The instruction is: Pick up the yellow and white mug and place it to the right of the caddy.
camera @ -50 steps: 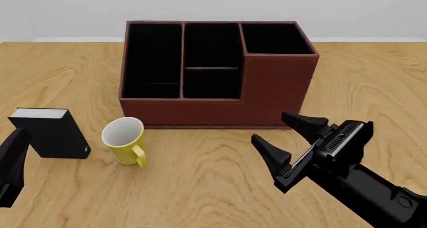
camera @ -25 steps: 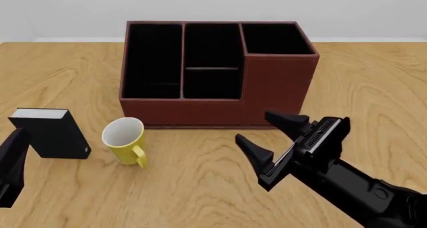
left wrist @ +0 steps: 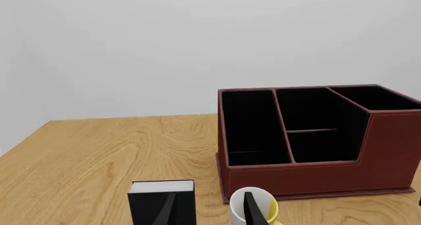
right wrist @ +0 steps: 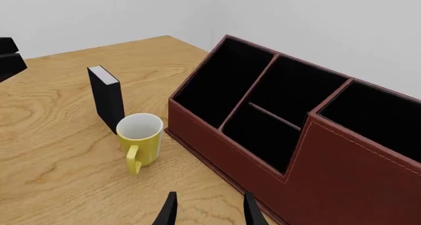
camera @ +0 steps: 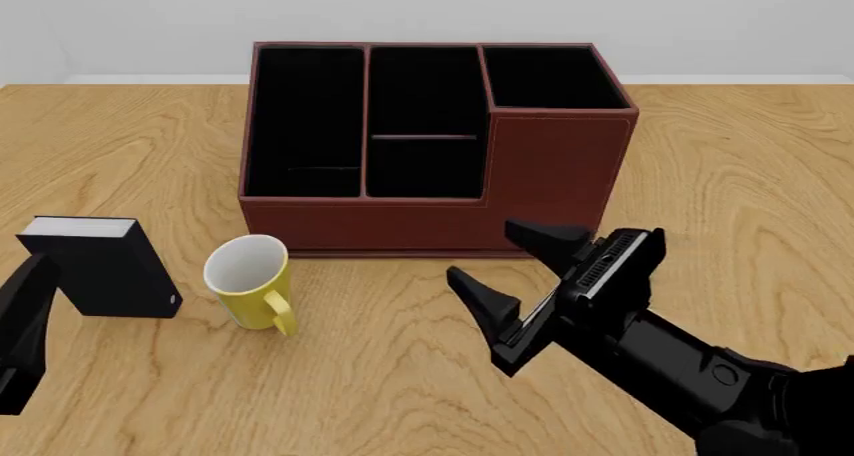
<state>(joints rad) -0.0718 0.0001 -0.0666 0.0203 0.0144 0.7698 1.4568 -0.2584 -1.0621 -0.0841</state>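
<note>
The yellow and white mug (camera: 250, 281) stands upright on the table just in front of the caddy's left front corner, with its handle toward the near edge. The caddy (camera: 400, 221) is a reddish-brown box with black compartments and a taller right section. My right gripper (camera: 487, 254) hangs open and empty in front of the caddy's right half, to the right of the mug and apart from it. In its wrist view the mug (right wrist: 141, 136) and the caddy (right wrist: 329, 170) lie ahead of the open right gripper (right wrist: 209, 210). My left gripper (left wrist: 209, 212) is open at the near left, short of the mug (left wrist: 253, 207).
A small black block (camera: 104, 266) with a white top stands left of the mug, close to my left arm's finger (camera: 20, 331). Bare wooden table (camera: 747, 156) stretches to the right of the caddy. A pale wall closes the far side.
My right gripper has moved left and a little toward the caddy, closer to the mug, staying open. The left arm, the mug and the caddy have not moved.
</note>
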